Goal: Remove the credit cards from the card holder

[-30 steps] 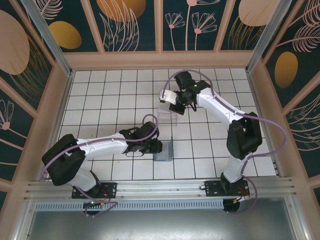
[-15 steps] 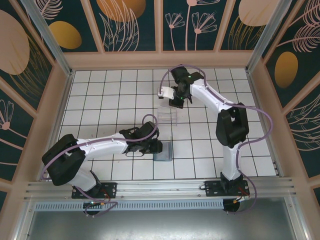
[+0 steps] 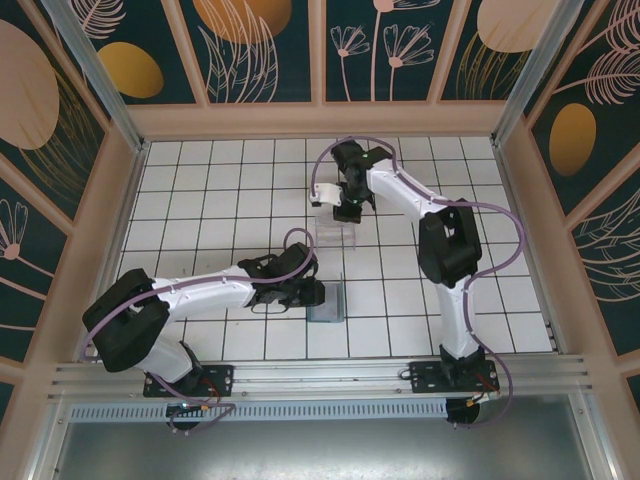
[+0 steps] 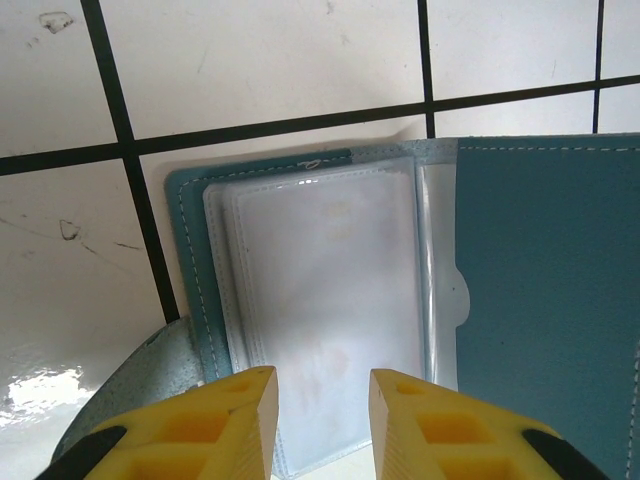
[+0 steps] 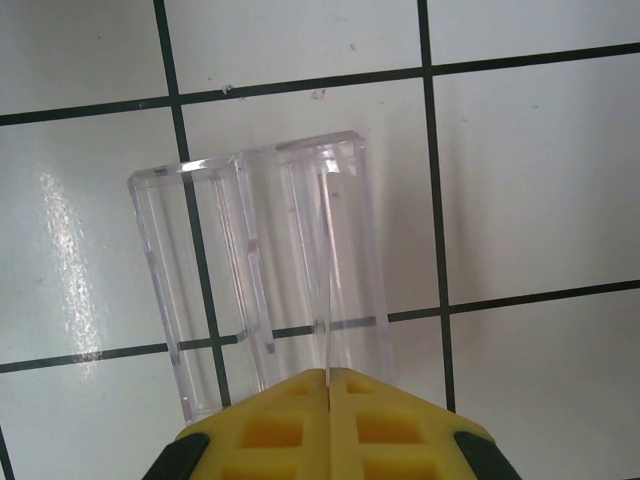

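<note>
The card holder lies open on the tiles, slate-blue, its clear plastic sleeves spread to the left. My left gripper is at the sleeves' near edge, yellow fingers apart and nothing gripped. From above, the left gripper meets the card holder near the table's middle. My right gripper is shut on a thin credit card, seen edge-on, reaching down into a clear plastic box. From above, the right gripper hangs over that box.
The clear box has two narrow slots and stands upright on the white tiled floor. Wooden walls with painted panels close in the back and sides. A metal rail runs along the near edge.
The right arm has swung its elbow leftward and its gripper has shifted slightly left above the clear box. The left arm and card holder have not moved.
</note>
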